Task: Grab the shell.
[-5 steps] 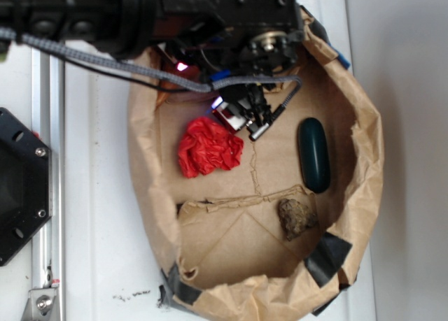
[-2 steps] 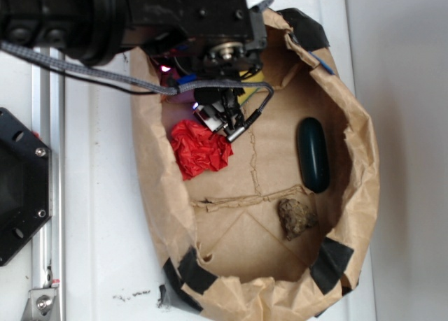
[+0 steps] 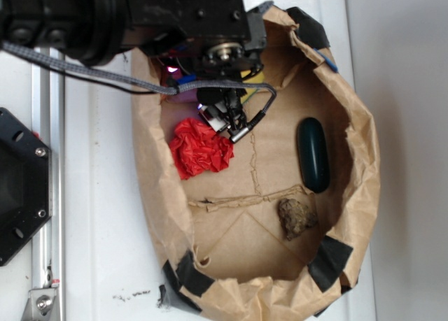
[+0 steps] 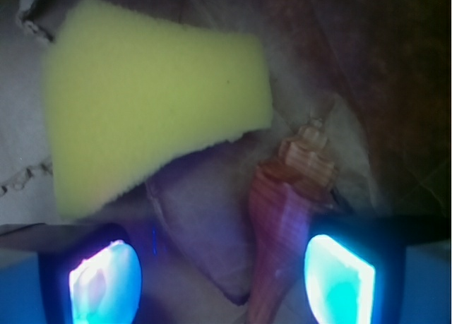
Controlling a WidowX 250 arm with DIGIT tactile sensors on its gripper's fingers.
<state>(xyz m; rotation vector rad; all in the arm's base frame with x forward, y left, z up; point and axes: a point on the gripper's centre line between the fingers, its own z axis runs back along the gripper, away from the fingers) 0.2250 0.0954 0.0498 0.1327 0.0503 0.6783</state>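
In the wrist view the gripper point(image 4: 222, 271) hangs with its fingers point(image 4: 339, 278) spread apart, grasping nothing. The shell point(image 4: 286, 214) lies between them, close against the right finger, its spire pointing far. The yellow sponge point(image 4: 152, 102) rests just beyond, to the left, on the paper bag point(image 3: 157, 195).

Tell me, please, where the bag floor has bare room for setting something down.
Free: the floor between the red crumpled paper and dark oval object, and the patch left of the rock. Crowded: under the claw, by sponge and shell.
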